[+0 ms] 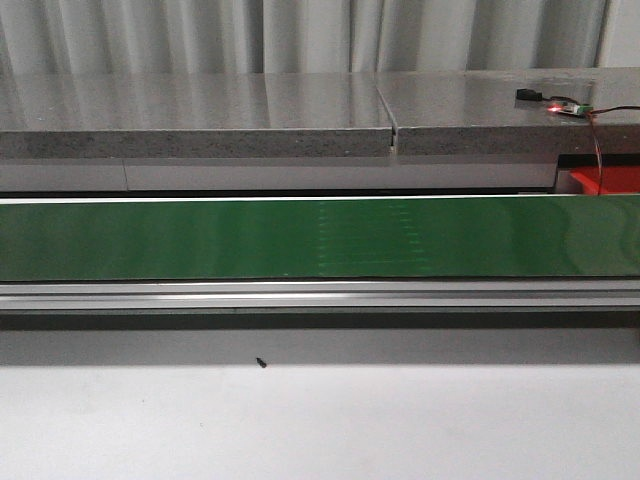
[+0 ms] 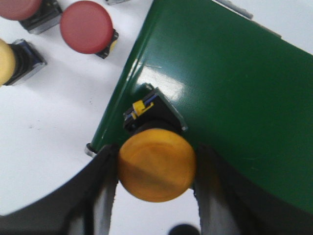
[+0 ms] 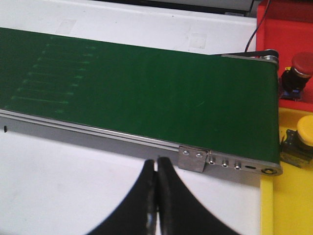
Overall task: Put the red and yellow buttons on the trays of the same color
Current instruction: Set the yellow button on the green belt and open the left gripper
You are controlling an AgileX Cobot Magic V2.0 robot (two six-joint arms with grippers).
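Note:
In the left wrist view my left gripper [image 2: 156, 155] is shut on a yellow button [image 2: 156, 165], its fingers [image 2: 105, 181] pressed to both sides of the cap. The button's black base hangs over the end of the green belt [image 2: 234, 73]. Two red buttons [image 2: 87, 27] and another yellow button [image 2: 6, 61] lie on the white table beside that end. My right gripper [image 3: 156, 164] is shut and empty above the white table, near the belt's other end. There, a red tray [image 3: 274, 24] holds a red button [image 3: 301, 66] and a yellow tray [image 3: 288, 196] holds a yellow button [image 3: 305, 132].
The front view shows the long green belt [image 1: 320, 235] with its metal rail [image 1: 320, 295], a grey counter behind, a corner of the red tray [image 1: 605, 180] at the right and a small wired board [image 1: 565, 107] above it. Neither arm shows there.

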